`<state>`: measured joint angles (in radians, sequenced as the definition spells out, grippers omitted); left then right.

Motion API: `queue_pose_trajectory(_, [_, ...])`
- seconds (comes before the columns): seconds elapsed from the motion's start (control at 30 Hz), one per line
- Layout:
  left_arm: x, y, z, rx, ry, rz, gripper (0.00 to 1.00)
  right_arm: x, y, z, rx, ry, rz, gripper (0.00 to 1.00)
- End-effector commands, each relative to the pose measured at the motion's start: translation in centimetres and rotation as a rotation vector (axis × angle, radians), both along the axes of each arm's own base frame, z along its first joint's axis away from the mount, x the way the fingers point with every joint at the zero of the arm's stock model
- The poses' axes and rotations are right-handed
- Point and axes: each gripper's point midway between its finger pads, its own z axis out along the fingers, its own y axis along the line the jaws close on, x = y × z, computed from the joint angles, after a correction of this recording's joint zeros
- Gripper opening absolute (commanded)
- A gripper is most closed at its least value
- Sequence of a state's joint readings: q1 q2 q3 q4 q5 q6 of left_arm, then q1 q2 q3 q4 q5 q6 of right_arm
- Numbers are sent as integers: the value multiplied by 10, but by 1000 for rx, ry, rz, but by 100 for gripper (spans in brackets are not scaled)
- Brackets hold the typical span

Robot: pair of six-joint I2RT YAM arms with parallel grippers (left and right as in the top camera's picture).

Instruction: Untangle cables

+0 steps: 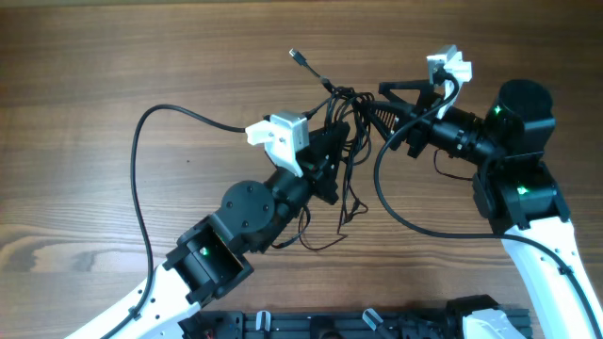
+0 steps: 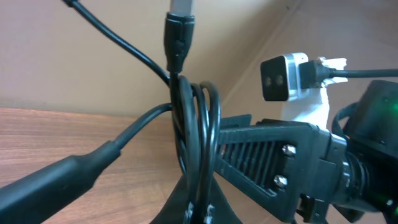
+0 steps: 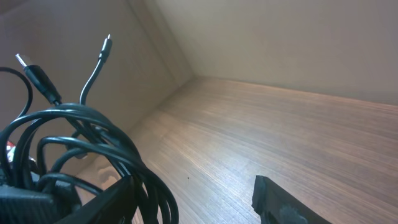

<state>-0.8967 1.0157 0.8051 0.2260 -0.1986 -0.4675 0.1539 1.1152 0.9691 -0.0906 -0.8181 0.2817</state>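
Overhead cam: fixed above, facing straight down on the table (image 1: pixel 85 75), far enough back to take in the L arm (image 1: pixel 245 217), the R arm (image 1: pixel 509 141) and the cables (image 1: pixel 344 108) near top ctr. L wrist cam (image 1: pixel 276 132): very close range, set low, facing toward the R arm; cables (image 2: pixel 194 124) fill frame ctr, w/ the R wrist cam (image 2: pixel 285 76) just behind. R wrist cam: also low and close, looks out across the table to a pale wall (image 3: pixel 280 37); cables (image 3: pixel 74 134) at frame left. Shared: all 3 views take in the cables; overhead and L wrist view both show the R wrist cam.
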Motion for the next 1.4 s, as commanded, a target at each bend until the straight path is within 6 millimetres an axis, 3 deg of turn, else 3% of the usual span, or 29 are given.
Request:
queue_pose_trajectory(0.0, [-14,-14,11,-13,-40,-106,4,2,-4,5,-18,-36,-32,62])
queue_pose_trajectory(0.37, [-17,-15,30,-13,-145,-118,4,-4,-4,-14,-48,44,-20,60])
queue_pose_trajectory(0.47, [-31,-25,37,-33,-176,-220,4,0,-7,-17,-73,32,-46,60])
queue_pose_trajectory(0.63, [-62,-42,43,-45,-217,-421,4,26,-37,-31,-154,51,-275,61])
queue_pose_trajectory(0.83, [-67,-38,47,-32,-243,-425,4,51,-95,-48,-293,77,-626,61])
queue_pose_trajectory(0.97, [-63,-13,50,-12,-225,-371,4,55,-118,-48,-360,48,-693,59])
queue_pose_trajectory(1.2, [-49,53,49,36,-181,-197,4,59,-164,-48,-342,68,-773,59])
queue_pose_trajectory(1.37, [-27,84,26,94,-92,-80,4,60,-182,-45,-368,44,-807,59])
